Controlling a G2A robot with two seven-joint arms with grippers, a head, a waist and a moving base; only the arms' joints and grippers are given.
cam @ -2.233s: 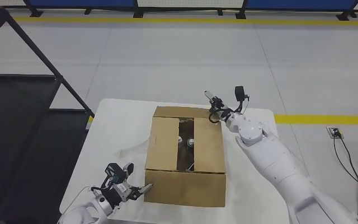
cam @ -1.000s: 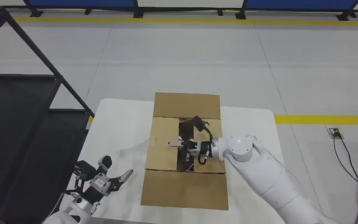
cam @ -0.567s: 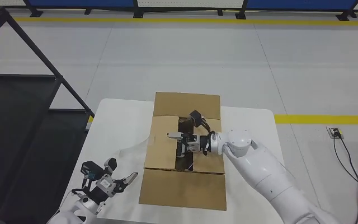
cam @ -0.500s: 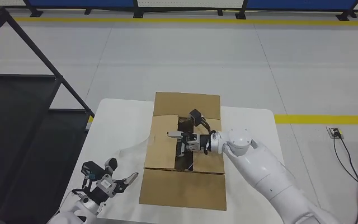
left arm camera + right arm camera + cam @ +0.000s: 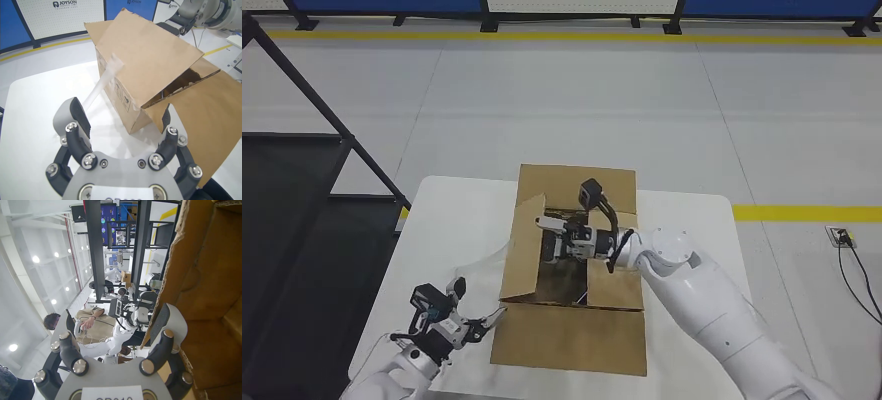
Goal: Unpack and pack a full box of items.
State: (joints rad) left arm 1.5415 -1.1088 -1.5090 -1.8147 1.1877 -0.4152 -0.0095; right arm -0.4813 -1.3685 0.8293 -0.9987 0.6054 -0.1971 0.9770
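Box (image 5: pixel 577 275) lay mid-frame, long axis top to bottom, contents unclear. Right gripper (image 5: pixel 544 241), jaws spread, straddled a flap (image 5: pixel 524 257); left gripper (image 5: pixel 478 304), jaws spread, sat lower left.

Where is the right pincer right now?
In the top view the right pincer sits over the middle of the cardboard box on the table, open, with the edge of the raised side flap between its fingers.
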